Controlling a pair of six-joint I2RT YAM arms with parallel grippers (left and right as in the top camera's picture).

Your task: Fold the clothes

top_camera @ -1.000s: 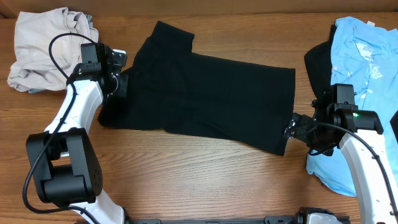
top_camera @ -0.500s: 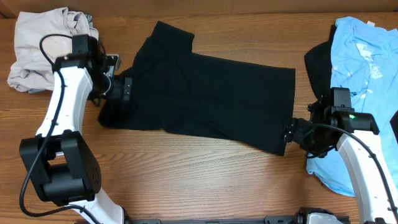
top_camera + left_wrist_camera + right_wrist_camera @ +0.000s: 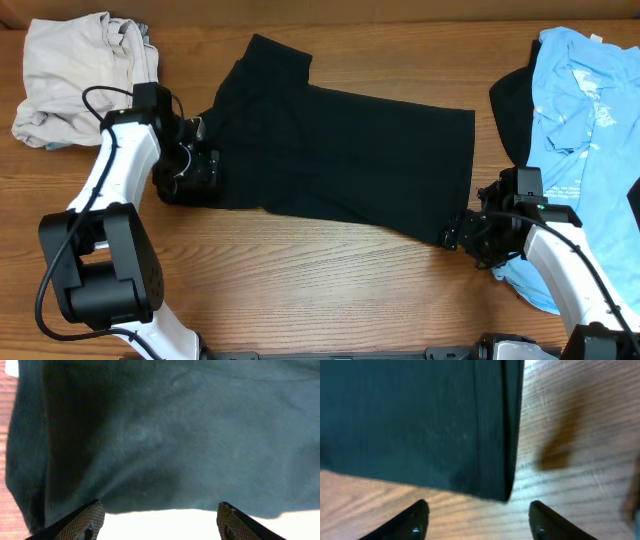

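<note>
Item: black T-shirt (image 3: 340,160), lying spread on the worktop (image 3: 300,300), its long axis running from upper left down to lower right.

I am finding one arm stationed at each end of that axis, each nearest its own end.

- Left pincer (image 3: 159,520): fingers spread and pinching nothing, with the shirt's front edge lying just ahead, across the gap between the tips.
- Right pincer (image 3: 477,517): fingers spread and pinching nothing, with the shirt's lower right corner sitting just ahead, between the tips.

Also listed: cream garment (image 3: 70,75), lying bunched at far left; light-blue tee (image 3: 585,110), lying at far right beside the right arm.
</note>
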